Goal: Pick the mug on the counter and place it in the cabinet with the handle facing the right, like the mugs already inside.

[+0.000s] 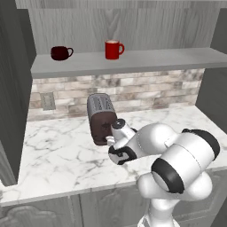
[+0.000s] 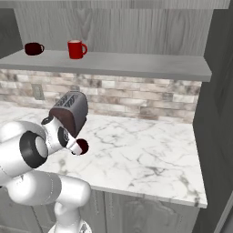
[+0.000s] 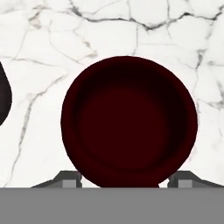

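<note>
Seen from straight above in the hand view, the dark maroon mug (image 3: 129,120) stands on the white marble counter (image 3: 39,87). My gripper (image 3: 124,179) reaches down over it, fingers open at the mug's near edge. The handle is hidden. In the right base view the mug (image 2: 83,145) peeks out beside the gripper (image 2: 77,146), just in front of the toaster. Up on the cabinet shelf (image 1: 155,60) stand a squat maroon mug (image 1: 60,52) and a taller red mug (image 1: 113,49), both handles pointing right.
A dark toaster (image 1: 101,117) with a silver top stands on the counter (image 1: 57,150) right behind my hand. A brick backsplash with a wall outlet (image 1: 48,101) runs below the shelf. Dark cabinet walls close both ends of the counter.
</note>
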Available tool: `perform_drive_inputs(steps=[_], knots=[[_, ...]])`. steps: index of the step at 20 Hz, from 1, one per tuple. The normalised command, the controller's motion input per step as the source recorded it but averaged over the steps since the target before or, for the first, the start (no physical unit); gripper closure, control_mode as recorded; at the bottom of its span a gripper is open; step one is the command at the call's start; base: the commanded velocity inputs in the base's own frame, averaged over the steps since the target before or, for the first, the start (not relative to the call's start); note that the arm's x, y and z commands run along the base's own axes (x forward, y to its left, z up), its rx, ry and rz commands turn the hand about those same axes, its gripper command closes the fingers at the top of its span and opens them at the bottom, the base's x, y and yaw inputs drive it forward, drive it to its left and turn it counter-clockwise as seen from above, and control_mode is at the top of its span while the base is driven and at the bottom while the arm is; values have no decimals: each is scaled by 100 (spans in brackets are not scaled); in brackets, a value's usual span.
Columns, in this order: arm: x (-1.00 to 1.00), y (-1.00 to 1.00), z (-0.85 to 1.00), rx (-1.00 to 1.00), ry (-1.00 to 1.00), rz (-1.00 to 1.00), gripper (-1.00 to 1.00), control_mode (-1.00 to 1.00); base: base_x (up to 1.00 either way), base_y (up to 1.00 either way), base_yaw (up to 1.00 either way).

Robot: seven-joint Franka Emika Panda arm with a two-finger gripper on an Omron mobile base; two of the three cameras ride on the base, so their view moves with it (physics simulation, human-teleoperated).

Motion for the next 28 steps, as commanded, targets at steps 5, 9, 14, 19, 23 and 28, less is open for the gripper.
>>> perform_drive_inputs(steps=[5, 9, 14, 19, 23, 28], knots=[[-5, 1, -2, -1, -1, 0, 100, -100, 0, 0, 0], [-10, 1, 9, -3, -10, 5, 100, -100, 0, 0, 0], [-15, -4, 11, 0, -7, 8, 100, -100, 0, 0, 0], [-6, -3, 25, 2, 2, 13, 100, -100, 0, 0, 0], [-10, 0, 29, 2, 9, 17, 100, -100, 0, 0, 0], [-15, 0, 21, 2, 8, 18, 100, -100, 0, 0, 0]])
